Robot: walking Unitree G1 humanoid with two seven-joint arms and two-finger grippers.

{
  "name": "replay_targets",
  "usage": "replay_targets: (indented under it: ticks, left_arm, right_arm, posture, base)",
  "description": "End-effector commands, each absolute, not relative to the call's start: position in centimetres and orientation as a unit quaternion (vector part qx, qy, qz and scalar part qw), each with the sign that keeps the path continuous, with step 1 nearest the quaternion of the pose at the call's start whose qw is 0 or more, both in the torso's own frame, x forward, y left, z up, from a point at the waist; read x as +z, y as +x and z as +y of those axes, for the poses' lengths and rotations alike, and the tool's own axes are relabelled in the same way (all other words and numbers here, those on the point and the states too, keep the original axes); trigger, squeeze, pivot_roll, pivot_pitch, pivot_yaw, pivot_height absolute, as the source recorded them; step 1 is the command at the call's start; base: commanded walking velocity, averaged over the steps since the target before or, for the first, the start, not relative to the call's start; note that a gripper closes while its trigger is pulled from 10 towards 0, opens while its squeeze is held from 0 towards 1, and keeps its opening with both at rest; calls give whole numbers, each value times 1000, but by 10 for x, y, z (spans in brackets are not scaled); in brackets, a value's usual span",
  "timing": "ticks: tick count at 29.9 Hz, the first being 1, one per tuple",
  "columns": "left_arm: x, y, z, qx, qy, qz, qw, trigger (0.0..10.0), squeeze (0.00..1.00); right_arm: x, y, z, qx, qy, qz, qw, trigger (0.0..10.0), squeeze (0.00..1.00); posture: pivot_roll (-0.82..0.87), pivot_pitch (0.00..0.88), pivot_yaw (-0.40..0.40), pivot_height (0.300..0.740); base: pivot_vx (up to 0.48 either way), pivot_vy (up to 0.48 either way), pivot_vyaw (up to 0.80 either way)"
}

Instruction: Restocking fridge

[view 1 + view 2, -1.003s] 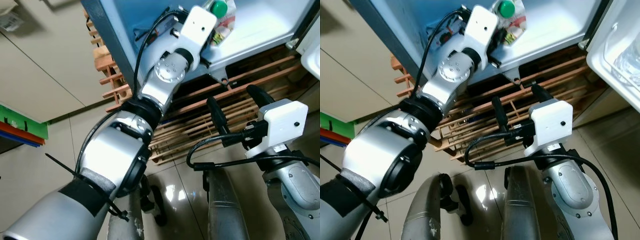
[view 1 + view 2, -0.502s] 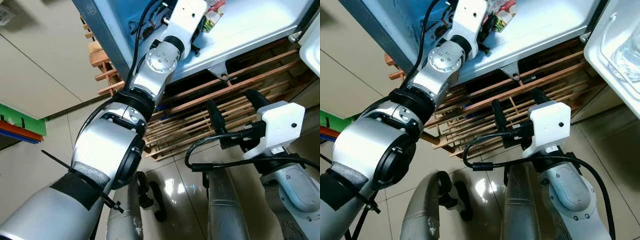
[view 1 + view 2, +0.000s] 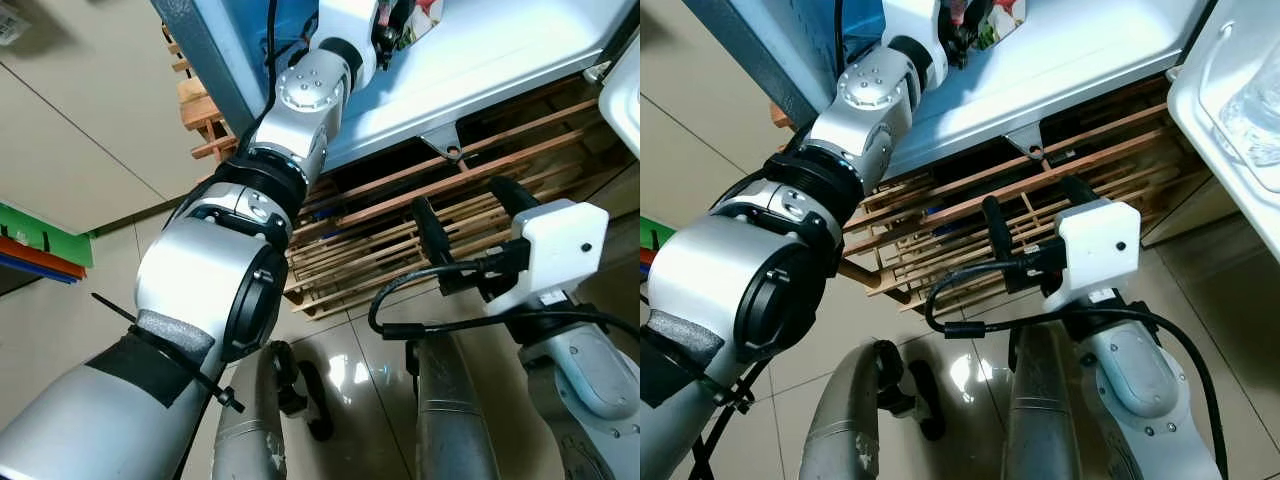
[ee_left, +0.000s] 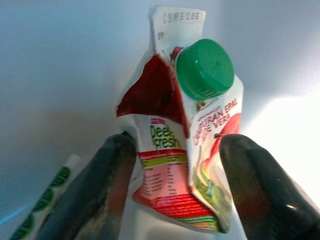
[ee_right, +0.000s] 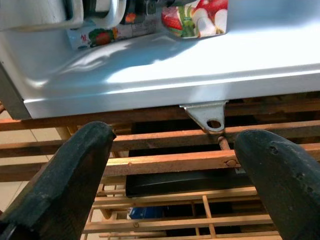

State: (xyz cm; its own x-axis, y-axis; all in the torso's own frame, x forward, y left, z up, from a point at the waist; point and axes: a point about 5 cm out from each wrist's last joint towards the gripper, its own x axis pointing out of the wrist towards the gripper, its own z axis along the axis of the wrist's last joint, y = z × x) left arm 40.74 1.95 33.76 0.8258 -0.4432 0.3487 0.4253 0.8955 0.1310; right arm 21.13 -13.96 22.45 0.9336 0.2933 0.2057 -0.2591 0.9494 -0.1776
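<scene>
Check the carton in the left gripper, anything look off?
Yes. The juice carton looks squashed: its sides are creased and buckled between the left gripper fingers. Green cap is on, no spill visible.

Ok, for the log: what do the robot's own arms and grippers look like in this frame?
Both arms are silver metal with round joints. The left arm has black joint rings, a black band with a grey foam cuff, a cable tie and a black cable. The right arm carries a white boxy wrist housing with a looping black cable. Each gripper, left and right, has two thick matte black fingers.
</scene>
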Motion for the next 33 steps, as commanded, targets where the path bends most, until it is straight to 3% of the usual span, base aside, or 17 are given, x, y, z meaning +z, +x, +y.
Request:
replay_targets:
  ticks: [1,12,16,22,28,33]
  left_arm:
    - [350,406,23,-231,13,-206,951,10000,1000]
    - [350,408,29,-222,8,-196,955,10000,1000]
    - [333,415,49,-172,19,-172,970,10000,1000]
    - [325,416,63,-170,-21,-161,972,10000,1000]
    - [300,400,62,-208,-25,-149,966,10000,1000]
    - [286,369,46,-273,-30,-151,950,10000,1000]
  right_arm:
    - [223,210,-137,152,-71,-116,979,10000,0]
    - [221,213,-138,155,-74,-117,978,10000,0]
    - [220,216,-137,159,-75,-118,977,10000,0]
    - [220,219,-138,155,-77,-124,977,10000,0]
    - [215,226,-146,130,-70,-124,981,10000,0]
    - [212,235,-155,104,-75,-127,984,10000,0]
  posture:
    - [-362,340,181,631]
    - [-351,311,174,631]
    - [-344,291,174,631]
    - [-335,254,178,631]
    - [-316,199,177,631]
    - [-296,147,163,631]
  base:
    - [0,0,0]
    - [0,0,0]
    - [0,0,0]
    - [0,0,0]
    - [0,0,0]
    - [0,0,0]
